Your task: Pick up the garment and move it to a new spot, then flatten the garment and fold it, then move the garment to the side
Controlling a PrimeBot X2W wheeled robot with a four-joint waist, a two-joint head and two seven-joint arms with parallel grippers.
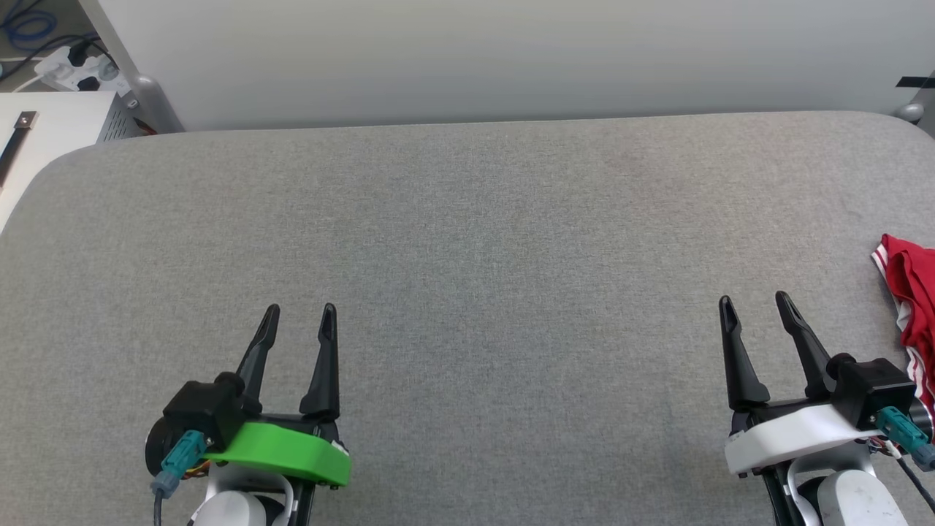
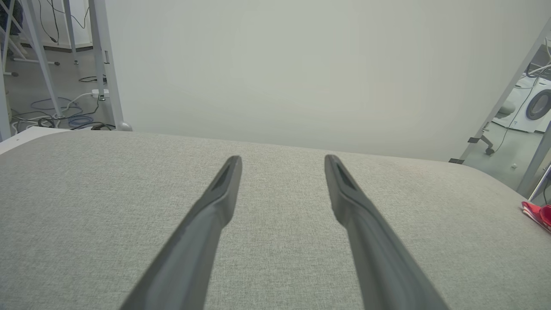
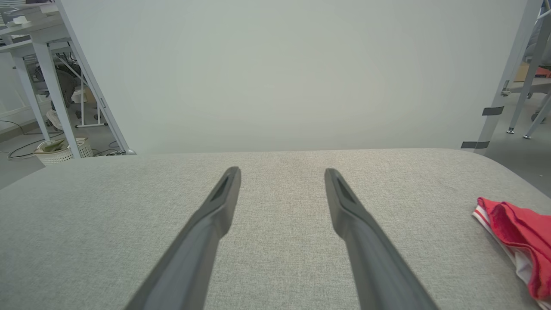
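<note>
Left claw point(image 1: 300, 313) and right claw point(image 1: 754, 299) are hovering spread, pinching nothing. Shirt point(image 1: 914, 288) is lying bunched right of right claw, apart.

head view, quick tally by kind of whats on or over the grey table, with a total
garment: 1, the garment, red with white striped trim, bunched at the right edge of the table
grippers: 2, the left gripper and the right gripper, both open over the table and holding nothing
total: 3
</note>
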